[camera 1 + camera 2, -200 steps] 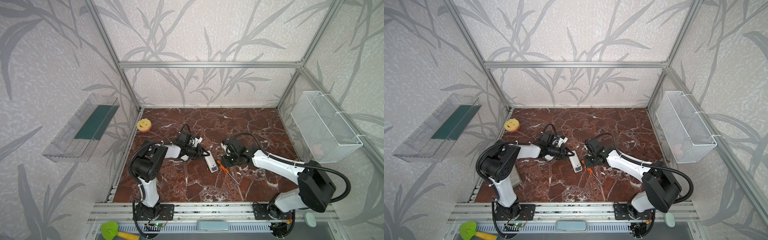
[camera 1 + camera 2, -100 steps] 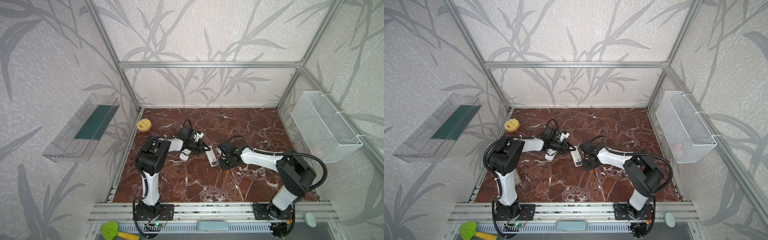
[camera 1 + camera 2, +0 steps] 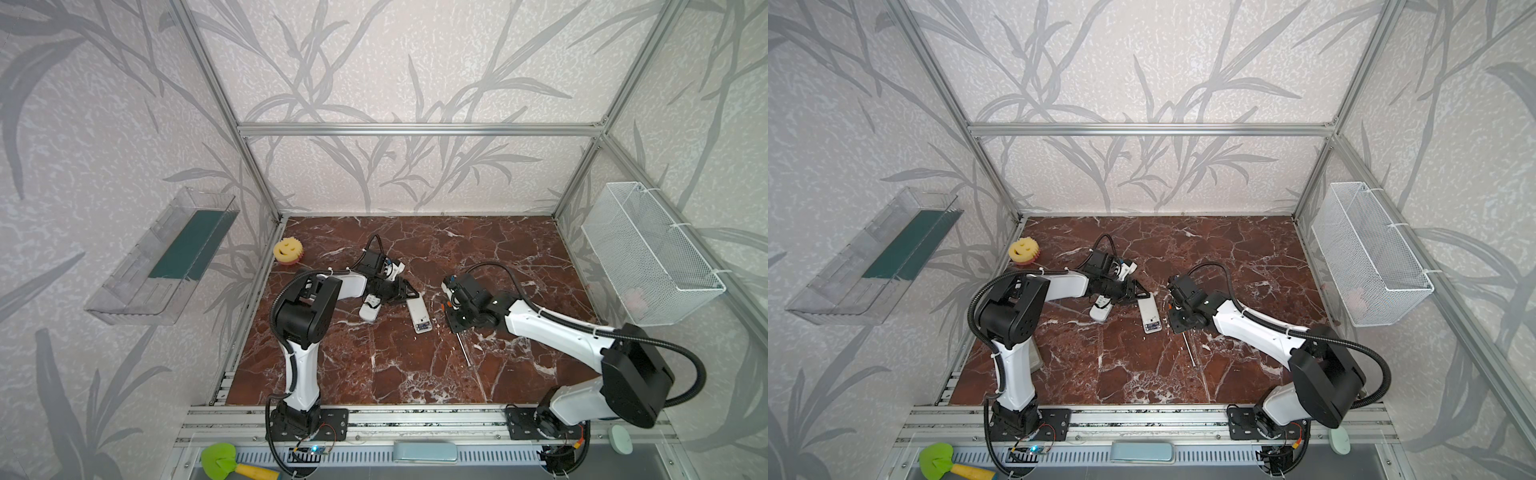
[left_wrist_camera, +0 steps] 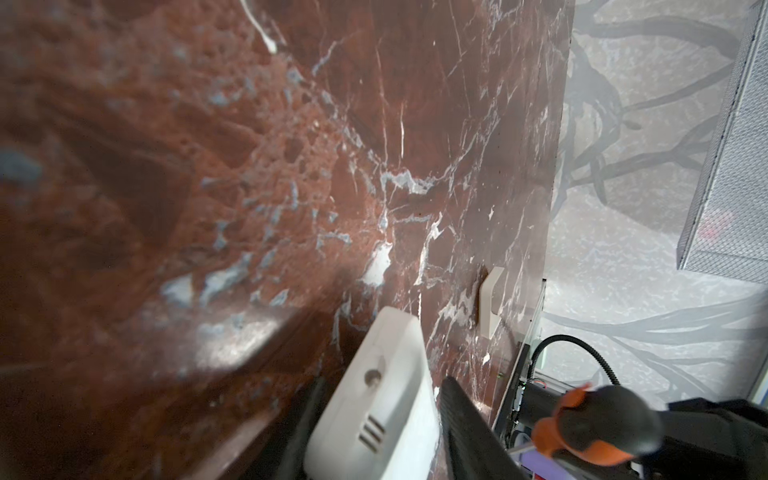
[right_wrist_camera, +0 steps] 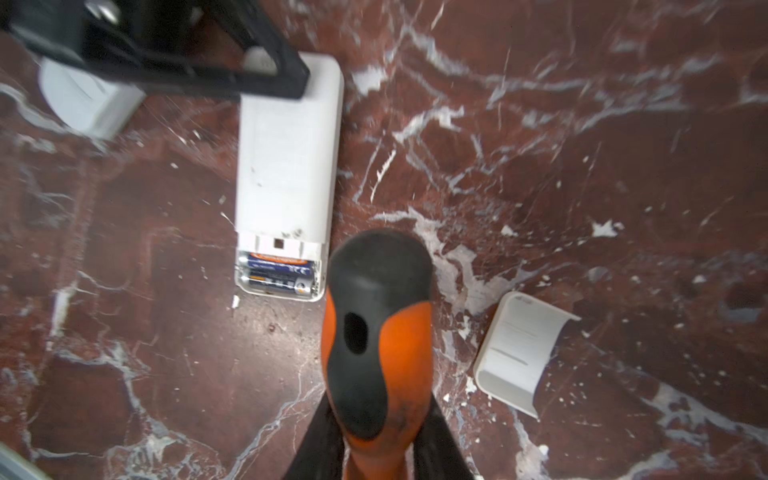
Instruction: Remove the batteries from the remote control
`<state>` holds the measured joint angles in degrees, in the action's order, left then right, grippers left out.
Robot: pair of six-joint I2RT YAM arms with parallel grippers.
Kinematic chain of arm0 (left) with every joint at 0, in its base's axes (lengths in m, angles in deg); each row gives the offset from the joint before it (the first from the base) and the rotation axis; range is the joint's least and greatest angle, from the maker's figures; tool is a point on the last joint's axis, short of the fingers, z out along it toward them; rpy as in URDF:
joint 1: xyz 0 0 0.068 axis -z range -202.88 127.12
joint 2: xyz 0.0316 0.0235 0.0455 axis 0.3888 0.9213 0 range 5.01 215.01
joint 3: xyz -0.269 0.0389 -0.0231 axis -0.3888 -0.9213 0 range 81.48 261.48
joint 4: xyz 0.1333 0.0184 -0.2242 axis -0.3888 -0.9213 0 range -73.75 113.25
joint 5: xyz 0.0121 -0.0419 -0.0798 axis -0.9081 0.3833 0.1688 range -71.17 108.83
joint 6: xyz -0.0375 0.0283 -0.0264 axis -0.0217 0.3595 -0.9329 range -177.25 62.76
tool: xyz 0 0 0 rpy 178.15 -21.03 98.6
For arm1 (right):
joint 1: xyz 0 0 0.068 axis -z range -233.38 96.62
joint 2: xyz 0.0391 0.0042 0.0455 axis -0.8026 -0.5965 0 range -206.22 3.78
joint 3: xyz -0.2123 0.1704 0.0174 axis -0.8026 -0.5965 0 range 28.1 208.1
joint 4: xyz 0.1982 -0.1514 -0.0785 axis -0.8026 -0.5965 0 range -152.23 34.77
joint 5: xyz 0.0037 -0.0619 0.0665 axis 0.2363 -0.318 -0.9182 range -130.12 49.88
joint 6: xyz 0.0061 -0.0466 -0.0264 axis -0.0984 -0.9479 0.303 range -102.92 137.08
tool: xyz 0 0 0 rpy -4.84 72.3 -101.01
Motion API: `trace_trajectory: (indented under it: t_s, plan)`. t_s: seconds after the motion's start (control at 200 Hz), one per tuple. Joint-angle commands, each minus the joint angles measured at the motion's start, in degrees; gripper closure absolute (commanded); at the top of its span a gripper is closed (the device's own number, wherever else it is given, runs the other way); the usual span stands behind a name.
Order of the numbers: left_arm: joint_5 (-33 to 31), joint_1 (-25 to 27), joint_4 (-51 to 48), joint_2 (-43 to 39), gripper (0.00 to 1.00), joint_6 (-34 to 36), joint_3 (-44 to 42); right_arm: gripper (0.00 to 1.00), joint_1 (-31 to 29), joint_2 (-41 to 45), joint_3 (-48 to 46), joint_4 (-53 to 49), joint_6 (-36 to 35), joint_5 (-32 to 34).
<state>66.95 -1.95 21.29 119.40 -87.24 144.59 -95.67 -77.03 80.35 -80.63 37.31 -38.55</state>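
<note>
Right wrist view, batteries (image 5: 276,275) in remote (image 5: 286,158), print unreadable, right tool (image 5: 376,424) clamping screwdriver (image 5: 378,291), left tool (image 4: 382,384) astride remote, grip unclear

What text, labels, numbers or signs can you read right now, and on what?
Batteries in the open remote control: white print on dark labels with an orange band, too blurred to read.
Loose battery cover: faint raised marks, unreadable.
Yellow sponge: a smiley face, no words.
Handle of the screwdriver: no lettering shows.
Second remote: buttons too small to read.

Overhead pair; wrist views sharing remote (image 5: 286,158)
</note>
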Motion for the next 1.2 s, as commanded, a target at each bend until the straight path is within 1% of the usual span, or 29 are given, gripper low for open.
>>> trace_trajectory:
  t_s: [0.0,0.135,0.26,0.365,0.445,0.585,0.695,0.815,0.885,0.945,1.025,1.2]
  plan:
    - [-5.61,-0.36,-7.37,-2.83,0.49,3.82,0.13,1.0,-0.17,4.66,-1.07,2.69,0.87,2.86]
    - [-8.75,-0.36,-12.14,-7.67,0.48,7.0,0.02,1.0,-0.17,9.3,-2.18,6.35,1.2,3.99]
    - [-12.38,-0.36,-17.67,-12.53,0.44,11.21,0.26,1.0,-0.17,13.21,-4.15,12.04,1.95,4.5]
    - [-14.94,-0.36,-20.31,-16.53,0.43,13.5,-0.31,1.0,-0.17,14.79,-5.34,16.65,1.56,3.33]
    - [-14.29,-0.28,-20.06,-19.96,0.43,14.17,-1.24,1.0,-0.17,14.77,-5.58,19.86,0.75,1.1]
    - [-9.5,0.77,-13.78,-28.97,0.43,14.87,-5.0,1.0,-0.17,14.72,-5.62,24.88,-0.23,-2.88]
    - [-8.68,3.59,-7.47,-36.37,0.43,15.99,-8.69,1.0,-0.16,14.55,-5.33,27.52,-2.67,-7.18]
    - [-5.61,4.88,1.65,-43.21,0.37,14.35,-12.67,1.0,-0.17,14.2,-5.23,28.72,-5.15,-11.31]
    - [-4.3,5.71,7.58,-46.34,0.3,13.1,-15.31,1.0,-0.17,14.28,-5.47,29.17,-5.83,-12.98]
    - [-3.7,6.52,11.41,-48.04,0.26,12.17,-16.94,1.0,-0.17,14.45,-5.68,29.68,-5.99,-14.14]
    - [-1.82,7.63,15.22,-48.9,0.23,11.09,-18.06,1.0,-0.17,14.62,-6.06,30.73,-5.89,-15.39]
    - [0.12,10.6,18.4,-47.06,0.23,8.91,-17.94,1.0,-0.17,14.82,-6.73,32.83,-6.84,-19.42]
